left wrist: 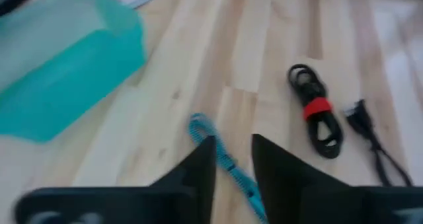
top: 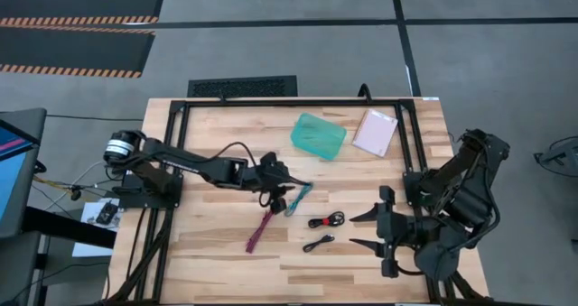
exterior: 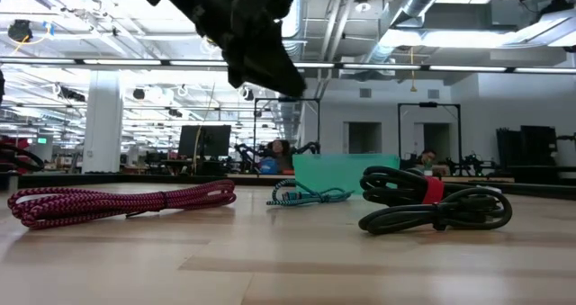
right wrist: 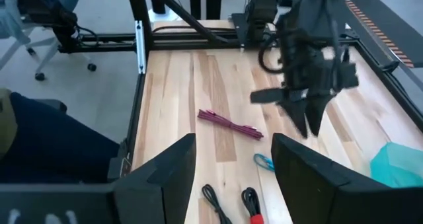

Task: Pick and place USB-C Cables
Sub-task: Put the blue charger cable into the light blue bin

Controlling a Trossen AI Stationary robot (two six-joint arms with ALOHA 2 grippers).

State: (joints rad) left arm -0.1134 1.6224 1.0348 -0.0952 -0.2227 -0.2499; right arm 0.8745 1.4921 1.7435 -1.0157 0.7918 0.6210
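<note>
Four cables lie on the wooden table: light blue (top: 299, 198), magenta-purple (top: 259, 231), black with a red band (top: 325, 221) and all black (top: 318, 243). My left gripper (top: 282, 199) is open and hangs above the light blue cable (left wrist: 225, 159). In the left wrist view its fingers (left wrist: 198, 168) show on either side of the cable, and the low view shows it (exterior: 270, 67) well above the table. My right gripper (top: 366, 229) is open and empty at the table's right, clear of the cables.
A teal tray (top: 318, 136) and a flat pale pink packet (top: 375, 132) lie at the far side of the table. Bare wood lies along the near edge and between the cables and my right gripper (right wrist: 231, 148).
</note>
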